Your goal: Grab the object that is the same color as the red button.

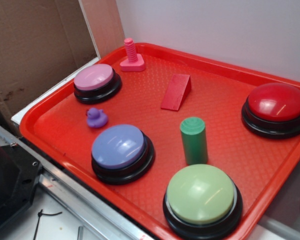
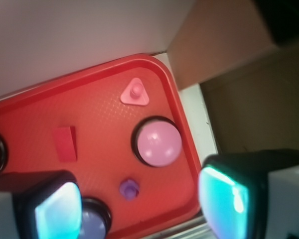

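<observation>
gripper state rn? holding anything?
Gripper: open, holding nothing, well above the tray; red wedge untouched.

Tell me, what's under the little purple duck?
Only the red tray. The purple duck sits straight on it, between the pink button and purple button. Its underside stays hidden.

One red tray (image 1: 140, 52) holds four dome buttons — red button (image 1: 276, 102) included — plus one wedge (image 1: 176, 91), bolt, cylinder, duck.
</observation>
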Motion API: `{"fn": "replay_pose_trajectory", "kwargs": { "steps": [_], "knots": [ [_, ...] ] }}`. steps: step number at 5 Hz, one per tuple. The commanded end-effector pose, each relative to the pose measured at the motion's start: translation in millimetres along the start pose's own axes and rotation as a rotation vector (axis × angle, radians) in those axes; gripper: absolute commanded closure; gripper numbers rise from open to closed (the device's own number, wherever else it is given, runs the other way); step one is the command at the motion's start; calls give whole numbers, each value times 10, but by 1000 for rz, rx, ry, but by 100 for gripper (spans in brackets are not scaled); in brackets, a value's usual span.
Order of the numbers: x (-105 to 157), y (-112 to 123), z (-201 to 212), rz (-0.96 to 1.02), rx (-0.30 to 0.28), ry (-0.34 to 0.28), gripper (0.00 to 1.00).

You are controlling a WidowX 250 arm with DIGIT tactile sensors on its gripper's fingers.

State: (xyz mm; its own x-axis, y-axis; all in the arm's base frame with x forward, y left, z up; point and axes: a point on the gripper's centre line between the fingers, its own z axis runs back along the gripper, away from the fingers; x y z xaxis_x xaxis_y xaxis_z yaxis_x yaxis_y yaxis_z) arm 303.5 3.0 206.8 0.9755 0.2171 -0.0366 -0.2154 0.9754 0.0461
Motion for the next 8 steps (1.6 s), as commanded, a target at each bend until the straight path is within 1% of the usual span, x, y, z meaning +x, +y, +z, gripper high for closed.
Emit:
{"fn": "replay_pose_trajectory", "kwargs": {
  "steps": [1,2,4,5,6,7,8],
  "knots": [
    [-478,-613,292,-244,-40,-83,0],
    [-482,-581,276,-245,-53,-66,0],
    [-482,-581,276,-245,-53,-66,0],
    [-301,-720,324,7,-30,-120,0],
    [-67,-851,233,180,-17,-106,0],
    [139,-914,-195,124,-22,-25,0],
    [105,-840,-584,-31,-47,20,0]
  ]
}}
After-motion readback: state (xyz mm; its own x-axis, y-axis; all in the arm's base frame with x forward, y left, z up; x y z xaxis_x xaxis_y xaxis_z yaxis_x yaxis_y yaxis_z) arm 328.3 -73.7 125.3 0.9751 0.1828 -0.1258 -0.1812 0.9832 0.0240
